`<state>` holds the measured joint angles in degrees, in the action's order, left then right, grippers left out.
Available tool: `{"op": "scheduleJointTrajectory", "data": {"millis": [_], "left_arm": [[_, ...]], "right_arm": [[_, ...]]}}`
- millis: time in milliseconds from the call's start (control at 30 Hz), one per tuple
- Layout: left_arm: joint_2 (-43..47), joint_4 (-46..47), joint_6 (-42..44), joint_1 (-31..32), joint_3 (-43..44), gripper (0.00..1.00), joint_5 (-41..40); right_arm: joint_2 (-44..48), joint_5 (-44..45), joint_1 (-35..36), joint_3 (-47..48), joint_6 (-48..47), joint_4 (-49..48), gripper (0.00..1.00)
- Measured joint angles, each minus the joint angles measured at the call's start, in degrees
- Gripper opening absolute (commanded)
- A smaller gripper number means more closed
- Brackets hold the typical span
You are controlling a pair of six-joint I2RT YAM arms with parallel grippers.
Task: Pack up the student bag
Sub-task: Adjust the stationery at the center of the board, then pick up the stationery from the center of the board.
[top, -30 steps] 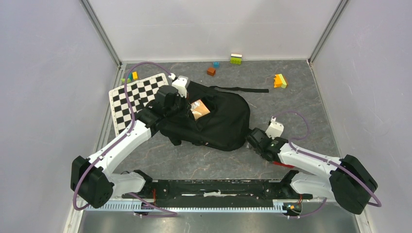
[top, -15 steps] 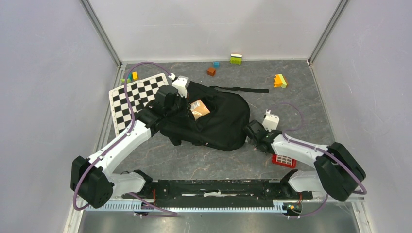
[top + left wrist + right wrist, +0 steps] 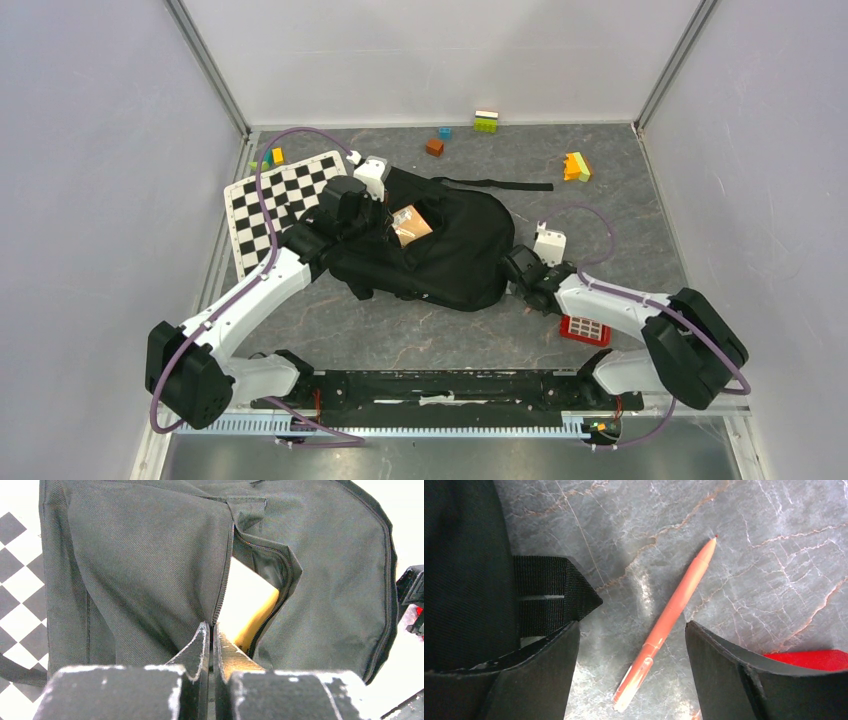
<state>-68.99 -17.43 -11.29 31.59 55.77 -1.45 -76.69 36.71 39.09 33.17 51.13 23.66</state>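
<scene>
Grey marble table (image 3: 400,330): left arm stretched fwd, left gripper (image 3: 209,645) clenched on student bag (image 3: 140,555) zip edge. Right arm bent low, right gripper (image 3: 631,632) spread, pen (image 3: 674,605) between its fingers, untouched.

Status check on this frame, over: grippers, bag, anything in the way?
Left gripper shut on bag at its zip opening. Right gripper open, straddling pen on table. Strap end beside pen, clear of it.

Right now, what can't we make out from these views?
- Tan item in the bag: left wrist view, fabric covers most of it.
- Red object: right wrist view, cut by the right hand and the edge; top view, right arm overlaps it.
- Far blocks: top view, too small for detail.
</scene>
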Motion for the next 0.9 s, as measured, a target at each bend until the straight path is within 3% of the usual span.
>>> {"op": "scheduleJointTrajectory", "data": {"millis": [367, 533, 833, 900], "left_arm": [[0.0, 0.0, 0.0, 0.0, 0.0, 0.02, 0.0], [0.0, 0.0, 0.0, 0.0, 0.0, 0.02, 0.0], [0.0, 0.02, 0.0, 0.0, 0.0, 0.02, 0.0], [0.0, 0.04, 0.0, 0.0, 0.0, 0.02, 0.02]], "right_arm": [[4.42, -0.33, 0.0, -3.76, 0.46, -0.13, 0.58], [4.61, -1.22, 0.0, -4.46, 0.46, -2.29, 0.41], [7.04, -2.67, -0.2, -6.34, -0.22, -4.68, 0.0], [7.93, -2.56, -0.22, -6.34, -0.63, -2.82, 0.0]]}}
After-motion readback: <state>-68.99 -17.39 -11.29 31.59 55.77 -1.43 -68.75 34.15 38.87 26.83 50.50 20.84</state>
